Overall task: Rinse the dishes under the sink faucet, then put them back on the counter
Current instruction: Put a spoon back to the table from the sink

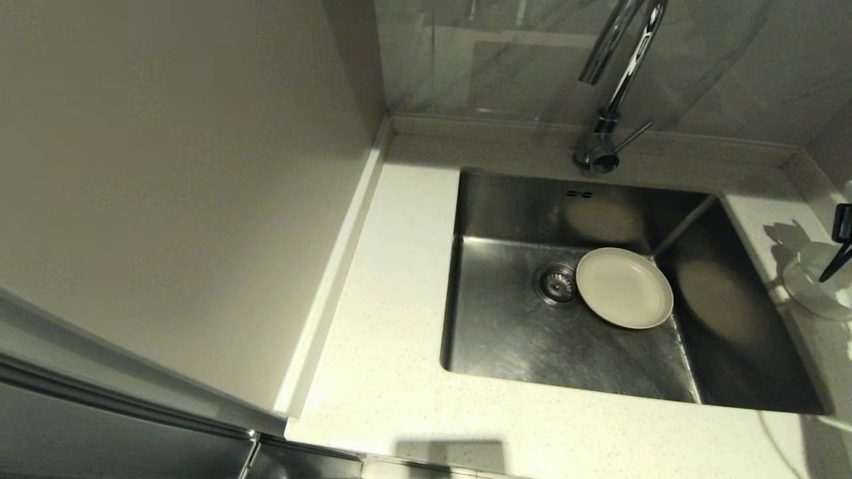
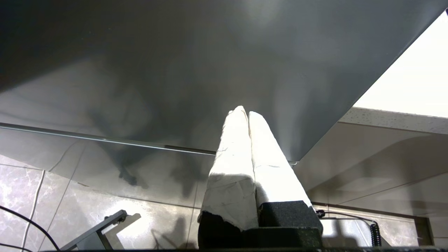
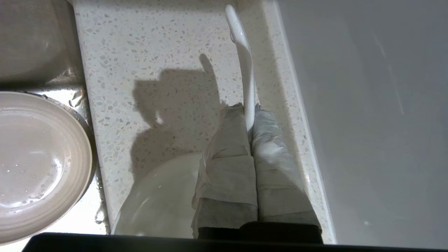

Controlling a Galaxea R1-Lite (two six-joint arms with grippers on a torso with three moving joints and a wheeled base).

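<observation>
while clamped on the spoon (image 3: 244, 66) over the counter (image 3: 147, 52) beside the bowl (image 3: 157, 196), right gripper (image 3: 249, 115) lifting, plate (image 1: 624, 287) wet in the sink (image 1: 506, 332) under the dry faucet (image 1: 616, 80), looks roughly midway, spoon and bowl unrinsed, left gripper (image 2: 247, 113) parked, pressed together, empty.

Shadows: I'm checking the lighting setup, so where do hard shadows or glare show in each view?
Head view: glare streaks on the faucet, dark shadow inside the sink.
Right wrist view: the right tool, holding the spoon, throws a sharp shadow on the counter.
Left wrist view: sharp shadows and glare on the tiles.
</observation>
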